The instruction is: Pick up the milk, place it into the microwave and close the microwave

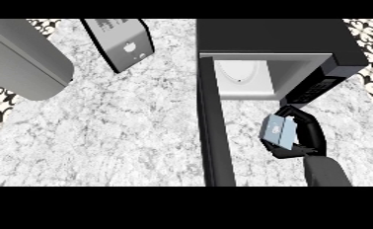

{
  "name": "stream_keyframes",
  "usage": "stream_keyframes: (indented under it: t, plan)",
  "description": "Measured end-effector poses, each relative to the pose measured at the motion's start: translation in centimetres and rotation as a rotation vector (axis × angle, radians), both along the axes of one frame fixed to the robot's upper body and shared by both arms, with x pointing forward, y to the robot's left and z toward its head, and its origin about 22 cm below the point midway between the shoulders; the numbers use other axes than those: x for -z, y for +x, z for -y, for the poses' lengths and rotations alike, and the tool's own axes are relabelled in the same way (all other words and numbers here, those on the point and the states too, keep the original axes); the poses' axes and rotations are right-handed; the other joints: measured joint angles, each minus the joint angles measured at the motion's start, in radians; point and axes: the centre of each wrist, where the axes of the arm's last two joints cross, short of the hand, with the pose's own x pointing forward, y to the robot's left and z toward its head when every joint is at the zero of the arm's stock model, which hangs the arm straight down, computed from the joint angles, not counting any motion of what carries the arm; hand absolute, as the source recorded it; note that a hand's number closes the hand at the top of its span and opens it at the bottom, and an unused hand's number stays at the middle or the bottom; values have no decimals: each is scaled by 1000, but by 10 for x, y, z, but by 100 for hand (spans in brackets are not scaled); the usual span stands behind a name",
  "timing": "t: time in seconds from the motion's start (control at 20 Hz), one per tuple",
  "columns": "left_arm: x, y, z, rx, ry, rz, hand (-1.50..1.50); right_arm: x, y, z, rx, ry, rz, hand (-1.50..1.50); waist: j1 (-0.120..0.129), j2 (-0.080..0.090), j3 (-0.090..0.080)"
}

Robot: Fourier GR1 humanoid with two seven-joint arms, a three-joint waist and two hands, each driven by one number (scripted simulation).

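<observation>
You have two bystanders on the marble counter (109, 119): a grey rounded appliance (29, 57) at the far left and a toaster (120, 43) leaning just beside it, both well apart from where the work is. What matters more is the microwave (280, 40) at the upper right, whose door (215, 124) stands swung wide open and runs down the middle of your view like a dark wall, from the microwave's front edge toward the lower edge of the scene. That door fences off the left side, so the free counter to its left is cut off from the right hand (306, 134), which sits in the narrower strip between the door and the microwave's control panel (320, 87). The right hand's fingers and thumb are curled round the milk (279, 130), a small pale blue carton, held just in front of the opening and not yet inside. Look into the microwave's cavity (the pale interior shows plainly) and you see only the round white turntable plate (241, 72) on its floor. The way from the carton to the opening is open, with the door close on its left. The left hand does not show anywhere.
</observation>
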Motion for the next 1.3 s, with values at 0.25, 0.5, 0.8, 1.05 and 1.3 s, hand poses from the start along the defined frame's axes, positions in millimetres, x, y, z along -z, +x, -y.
stream_keyframes:
  t: [0.25,0.5,0.8,1.05,1.3]
  plan:
    - [1,-3,-1,-7,-9,-7,-150,-28,10,-28,4,-8,23,150,-1,0,0]
    - [1,-3,-5,2,-17,9,-150,-61,34,-53,25,-31,46,150,5,3,0]
    - [1,-2,-7,4,-26,10,-150,-86,71,-75,75,-158,51,150,17,6,1]
    - [0,3,-10,12,-30,33,-150,-98,105,-88,113,-264,37,150,25,10,2]
    - [1,5,-10,26,-36,48,-150,-102,128,-95,171,-348,37,150,35,14,3]
